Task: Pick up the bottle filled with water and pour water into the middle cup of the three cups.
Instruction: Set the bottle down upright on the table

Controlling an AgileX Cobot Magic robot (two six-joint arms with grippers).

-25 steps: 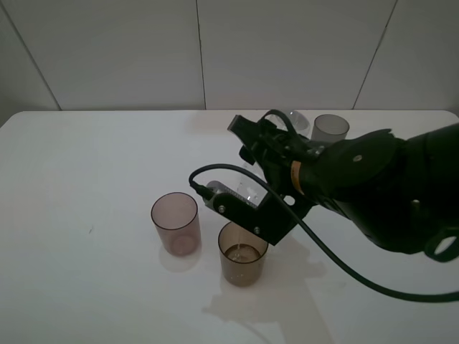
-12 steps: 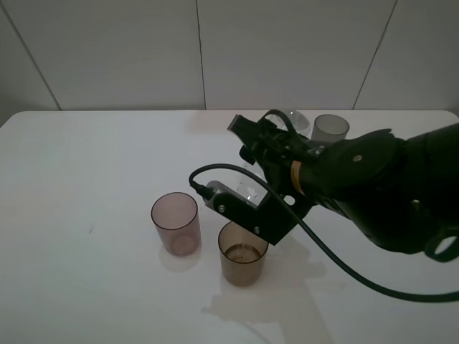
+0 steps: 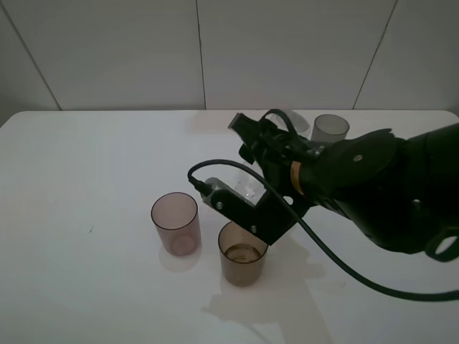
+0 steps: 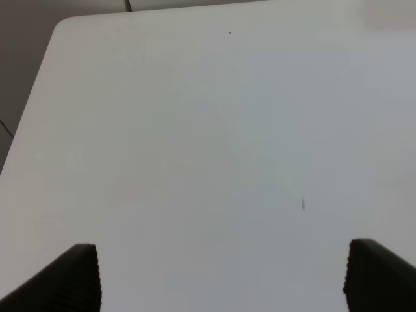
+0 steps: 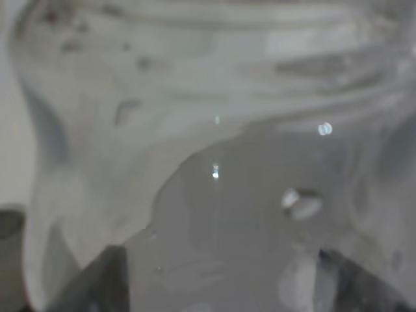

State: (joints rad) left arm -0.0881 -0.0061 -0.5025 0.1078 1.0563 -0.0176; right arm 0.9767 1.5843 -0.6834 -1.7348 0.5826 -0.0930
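Observation:
The amber-brown middle cup [image 3: 242, 259] stands upright at the table's front centre with some water in its bottom. My right gripper [image 3: 249, 188] is shut on the clear bottle [image 3: 248, 189] and holds it tilted just above and behind that cup. No stream shows between them. In the right wrist view the bottle [image 5: 214, 130] fills the frame, with water and droplets inside it, between the dark fingertips [image 5: 97, 279]. The mauve-pink cup [image 3: 176, 222] stands left of the amber cup. The dark grey cup [image 3: 330, 129] stands at the back right. My left gripper [image 4: 221, 276] is open above bare table.
The arm's shadow lies on the white table [image 3: 86, 165] in front of the amber cup. The right arm and its cable [image 3: 337, 265] cover the right side of the table. A wall closes the back edge.
A second ago a thin stream of water ran from the bottle into the amber cup; it has stopped. The right gripper and bottle have tipped back slightly.

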